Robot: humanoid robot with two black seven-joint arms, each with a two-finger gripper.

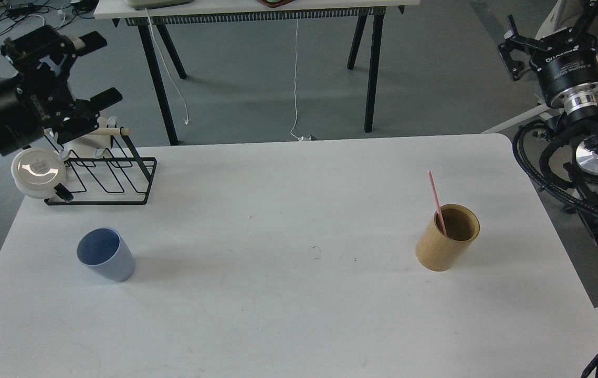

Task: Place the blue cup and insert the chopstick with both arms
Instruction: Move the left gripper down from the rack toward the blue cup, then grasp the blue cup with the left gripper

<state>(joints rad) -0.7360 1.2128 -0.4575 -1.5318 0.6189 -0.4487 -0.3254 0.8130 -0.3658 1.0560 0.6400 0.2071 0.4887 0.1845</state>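
Observation:
The blue cup [105, 254] stands upright on the white table [299, 315] at the front left. The pink chopstick [435, 195] leans in the tan cylindrical holder [448, 237] at the right. My left gripper [100, 68] is raised above the table's back left corner, over the wire rack, pointing right with its two fingers spread open and empty. It is well behind and above the blue cup. My right gripper [553, 34] is raised off the table's back right corner, far from the holder. Its fingers are spread open and empty.
A black wire rack [104, 176] with a wooden rod stands at the back left. It holds a white cup [81, 142] and a round white dish [39, 170]. Another table's black legs [159, 79] stand behind. Cables hang at the right edge.

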